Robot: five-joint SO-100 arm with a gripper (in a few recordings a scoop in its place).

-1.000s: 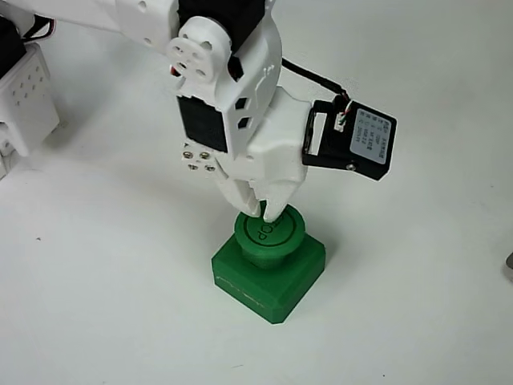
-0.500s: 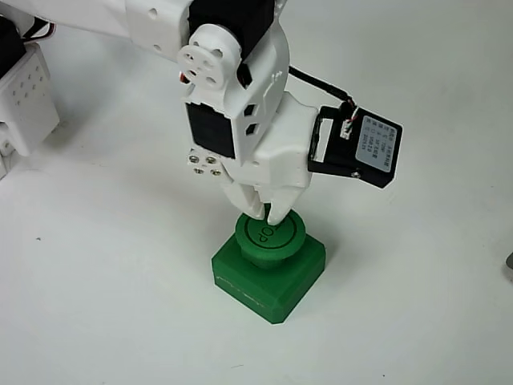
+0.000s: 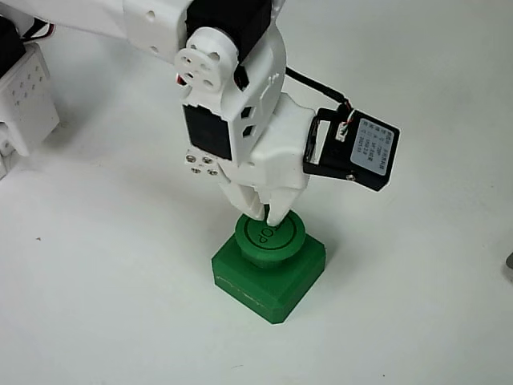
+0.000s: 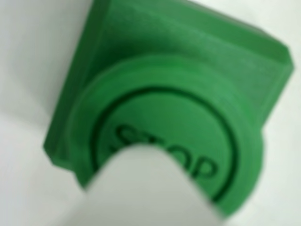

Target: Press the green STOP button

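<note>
The round green plastic STOP button (image 3: 269, 234), a mushroom cap with its word embossed inside a ring, sits on a square green chamfered base (image 3: 268, 273) on the plain white counter (image 3: 120, 305), in the fixed view a little below the middle and well away from every edge that shows. The white two-finger end effector (image 3: 265, 212) points down at it, its fingers drawn together into a single blunt tip and holding nothing. That tip stands over the rear part of the cap, at or just above the surface; whether it actually touches cannot be told from either view. In the wrist view a pale blurred fingertip (image 4: 150, 188) covers the lower part of the lettering.

The main risk, as I judge it, comes from where the tip lands. It is off the cap's centre, toward the rim, so a downward push could slide off the smooth domed plastic rather than drive the cap straight in. An off-centre load might also tilt the cap in its guide and make it bind, leaving the press incomplete. The base appears merely to rest on the counter with nothing seen fixing it, so a push with any sideways part could skid or tip the whole block. Too hard a descent could strain the arm against the solid base.

No containers are in view. A white perforated block (image 3: 24, 100) stands near the counter's upper left corner in the fixed view, but nothing shows it holding anything.
</note>
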